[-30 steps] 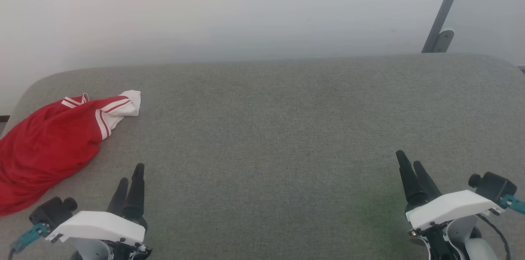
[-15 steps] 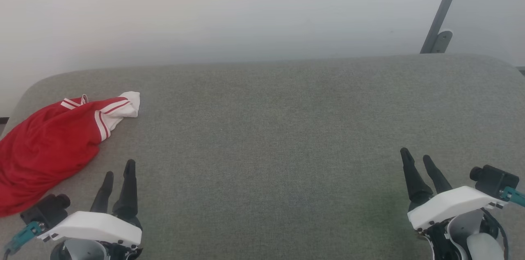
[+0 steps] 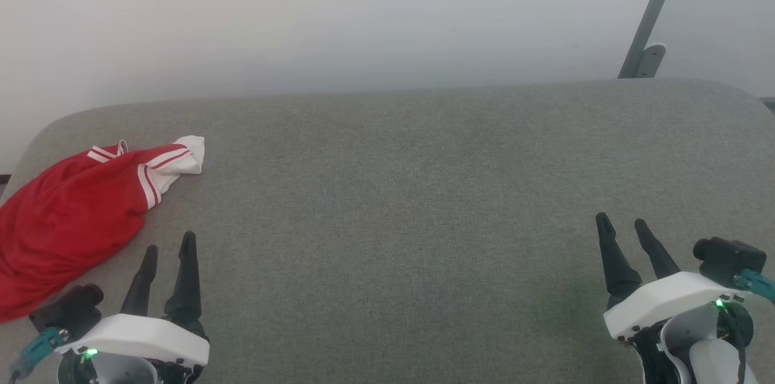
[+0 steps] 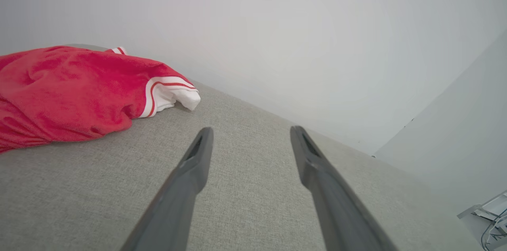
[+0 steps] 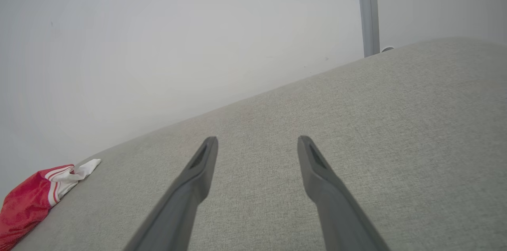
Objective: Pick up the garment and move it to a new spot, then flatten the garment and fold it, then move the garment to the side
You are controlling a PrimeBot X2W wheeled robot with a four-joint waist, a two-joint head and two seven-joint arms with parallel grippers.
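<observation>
From the head, we see the red T-shirt (image 3: pixel 66 220) bunched at the grey tabletop's (image 3: pixel 393 190) left end, clipped by the frame. The left end effector (image 3: pixel 170 241) and right end effector (image 3: pixel 620 218) stand apart, empty. Left wrist: red T-shirt (image 4: pixel 67 92) cropped leftward. Right wrist: red T-shirt (image 5: pixel 27 199) cut off at the corner.

The garment (image 3: pixel 66 214) is cut off by the head view's left edge

White shells (image 3: pixel 139 337), black tapered fingers (image 3: pixel 186 278) — green lamps (image 3: pixel 91 352).
</observation>
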